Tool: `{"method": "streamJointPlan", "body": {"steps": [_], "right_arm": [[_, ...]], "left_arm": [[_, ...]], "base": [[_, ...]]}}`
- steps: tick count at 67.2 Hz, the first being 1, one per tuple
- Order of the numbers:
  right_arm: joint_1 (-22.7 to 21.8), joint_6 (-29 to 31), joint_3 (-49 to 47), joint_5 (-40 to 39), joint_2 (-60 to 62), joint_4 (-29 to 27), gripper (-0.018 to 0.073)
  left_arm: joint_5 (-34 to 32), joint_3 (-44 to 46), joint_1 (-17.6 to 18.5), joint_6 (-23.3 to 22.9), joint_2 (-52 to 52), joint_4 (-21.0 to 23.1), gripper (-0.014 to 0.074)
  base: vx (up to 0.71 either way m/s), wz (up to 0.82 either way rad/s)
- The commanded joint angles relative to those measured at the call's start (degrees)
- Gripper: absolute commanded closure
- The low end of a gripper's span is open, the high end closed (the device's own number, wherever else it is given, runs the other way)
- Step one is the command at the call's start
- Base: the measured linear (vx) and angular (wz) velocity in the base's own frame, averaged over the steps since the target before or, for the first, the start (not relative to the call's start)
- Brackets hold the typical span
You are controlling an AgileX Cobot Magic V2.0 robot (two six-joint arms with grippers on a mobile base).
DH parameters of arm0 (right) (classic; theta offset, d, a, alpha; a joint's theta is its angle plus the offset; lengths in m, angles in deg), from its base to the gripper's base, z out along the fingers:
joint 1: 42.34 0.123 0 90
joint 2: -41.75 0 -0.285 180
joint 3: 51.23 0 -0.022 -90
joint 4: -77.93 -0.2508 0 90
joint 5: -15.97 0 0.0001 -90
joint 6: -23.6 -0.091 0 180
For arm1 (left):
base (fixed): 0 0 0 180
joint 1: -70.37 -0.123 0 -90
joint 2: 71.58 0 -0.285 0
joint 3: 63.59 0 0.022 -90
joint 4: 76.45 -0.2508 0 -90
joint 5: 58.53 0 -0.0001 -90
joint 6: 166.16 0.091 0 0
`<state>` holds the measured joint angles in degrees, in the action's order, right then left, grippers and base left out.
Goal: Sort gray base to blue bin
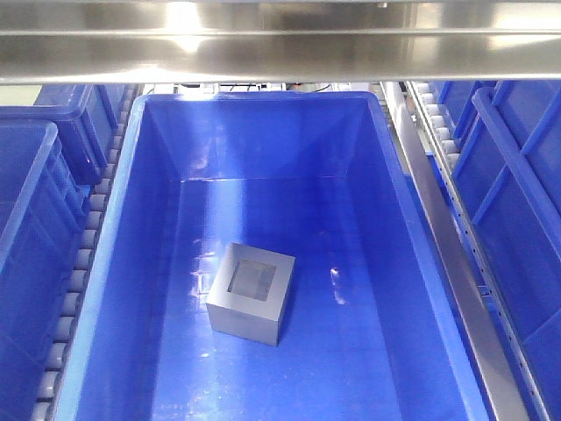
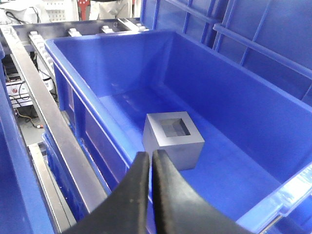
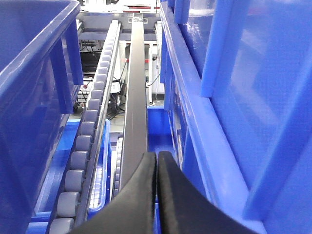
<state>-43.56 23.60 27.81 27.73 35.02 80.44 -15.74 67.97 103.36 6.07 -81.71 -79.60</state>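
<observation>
Down on the floor of the bin sits the base. It rests flat, with its square hole facing up. It is a bit left of the middle and a bit turned, but its sides still roughly face the walls. It touches no wall. Nothing holds it. My guess is that it is already where the task wants it, so the job looks done.

Over the near left rim hangs the left gripper. Its two black fingers are pressed together with nothing between them. It is near the base but not touching it.

Off to the side, the right gripper is pressed together too and holds nothing. It points along a dark rail between a row of gray rollers and another blue crate. That gap is narrow, so I think it should move straight, not sideways.

Inside the bin there is lots of open room all around the base. The walls are tall and slope inward, and a shiny metal bar runs across above the far end.
</observation>
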Motion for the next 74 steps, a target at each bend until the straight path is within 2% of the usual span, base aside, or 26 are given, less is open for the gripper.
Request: {"method": "streamJointPlan", "body": {"steps": [1, 11, 20, 27, 32, 45, 52, 57, 68, 74], "right_arm": [[-0.4, 0.7, 0.3, -4.6, 0.4, 0.5, 0.0564], [-0.4, 0.7, 0.3, -4.6, 0.4, 0.5, 0.0564], [-0.4, 0.7, 0.3, -4.6, 0.4, 0.5, 0.0564], [-0.4, 0.7, 0.3, -4.6, 0.4, 0.5, 0.0564], [-0.4, 0.7, 0.3, -4.6, 0.4, 0.5, 0.0564], [-0.4, 0.7, 0.3, -4.6, 0.4, 0.5, 0.0564], [-0.4, 0.7, 0.3, -4.6, 0.4, 0.5, 0.0564], [-0.4, 0.7, 0.3, -4.6, 0.4, 0.5, 0.0564], [-0.4, 0.7, 0.3, -4.5, 0.4, 0.5, 0.0564], [-0.4, 0.7, 0.3, -4.6, 0.4, 0.5, 0.0564]], "left_arm": [[-3.9, 1.2, 0.3, -0.2, -0.8, 0.4, 0.0605], [-3.9, 1.2, 0.3, -0.2, -0.8, 0.4, 0.0605], [-9.7, -0.3, -0.7, 0.0, -0.8, -2.1, 0.0603], [-16.9, -3.4, -6.9, 0.0, -0.8, -1.3, 0.0604], [-21.3, -6.1, -13.9, -0.1, -0.8, -1.0, 0.0604], [-26.2, -12.9, -29.9, -0.1, -0.5, 1.4, 0.0604], [-28.4, -17.0, -35.3, -0.1, -0.5, 1.4, 0.0604], [-32.6, -20.9, -37.1, -0.1, -0.5, 1.3, 0.0604], [-46.8, -30.1, -37.2, -0.1, 0.1, -0.1, 0.0604], [-44.2, -29.7, -37.1, -0.1, 2.5, -1.9, 0.0604]], "base": [[0.00, 0.00], [0.00, 0.00], [0.00, 0.00], [0.00, 0.00], [0.00, 0.00], [0.00, 0.00], [0.00, 0.00], [0.00, 0.00], [0.00, 0.00], [0.00, 0.00]]}}
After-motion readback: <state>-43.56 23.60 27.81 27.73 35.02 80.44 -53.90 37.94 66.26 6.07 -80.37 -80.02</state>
